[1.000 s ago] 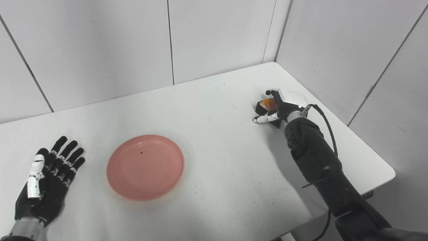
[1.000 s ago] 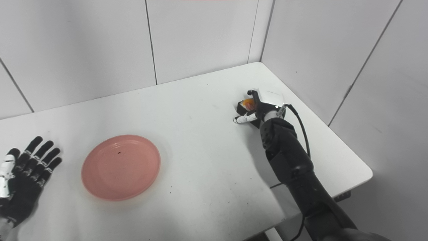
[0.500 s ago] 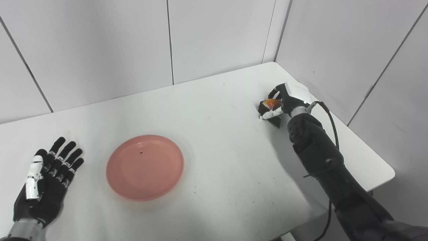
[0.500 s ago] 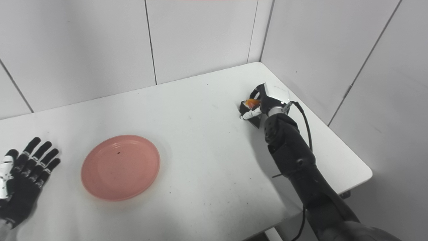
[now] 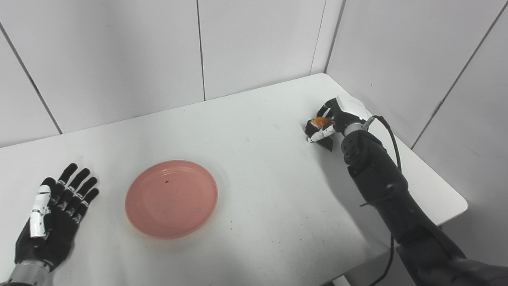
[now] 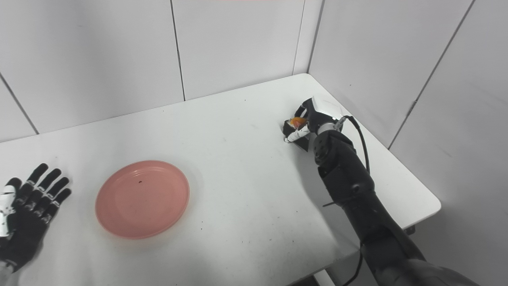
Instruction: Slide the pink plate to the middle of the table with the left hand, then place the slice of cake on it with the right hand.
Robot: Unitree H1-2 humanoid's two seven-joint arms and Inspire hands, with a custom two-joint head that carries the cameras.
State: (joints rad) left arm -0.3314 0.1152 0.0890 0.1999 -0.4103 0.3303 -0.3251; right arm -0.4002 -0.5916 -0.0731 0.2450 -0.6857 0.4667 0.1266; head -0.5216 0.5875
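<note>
The pink plate (image 5: pixel 171 198) lies flat on the white table (image 5: pixel 258 178), left of the middle. The slice of cake (image 5: pixel 320 122), dark with an orange top, is at the table's far right. My right hand (image 5: pixel 332 119) is shut on the slice of cake, fingers over its top and thumb along its near side; the cake looks slightly raised. My left hand (image 5: pixel 55 216) lies open and flat on the table, well left of the plate and apart from it. The cake also shows in the right eye view (image 6: pixel 297 123).
White wall panels (image 5: pixel 258 43) close the table at the back and right. The table's right edge and near-right corner (image 5: pixel 462 204) are close to my right arm (image 5: pixel 381 186). A black cable (image 5: pixel 391 137) runs along that arm.
My right hand has closed its fingers around the slice of cake and turned over it. My left hand has stayed in place. The plate has not moved.
</note>
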